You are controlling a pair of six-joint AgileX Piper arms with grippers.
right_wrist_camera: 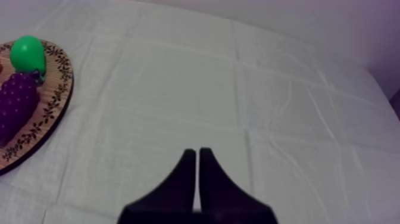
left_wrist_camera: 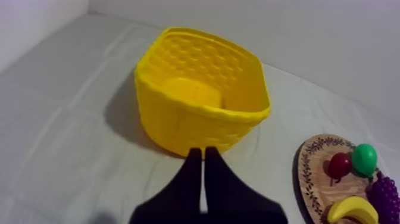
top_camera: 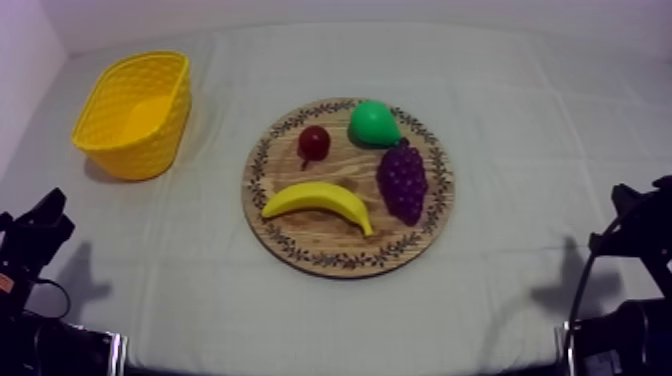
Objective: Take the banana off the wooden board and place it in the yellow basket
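Note:
A yellow banana point(top_camera: 318, 203) lies curved across the front of the round wooden board point(top_camera: 300, 243) at the table's middle. The yellow basket point(top_camera: 137, 113) stands at the far left, with nothing in it. My left gripper point(top_camera: 48, 212) is raised at the left edge; in the left wrist view its fingers lie together as a narrow wedge point(left_wrist_camera: 203, 154) just short of the basket point(left_wrist_camera: 202, 98), with the banana point(left_wrist_camera: 353, 210) off on the board point(left_wrist_camera: 311, 173). My right gripper point(top_camera: 630, 200) is raised at the right, shut point(right_wrist_camera: 197, 154) over bare cloth.
On the board also sit a small red fruit point(top_camera: 314, 143), a green pear point(top_camera: 373, 123) and a purple bunch of grapes point(top_camera: 403, 180). Grey-white cloth runs between board and basket. In the right wrist view the pear point(right_wrist_camera: 28, 53) and grapes point(right_wrist_camera: 16, 102) lie beside the gripper's path.

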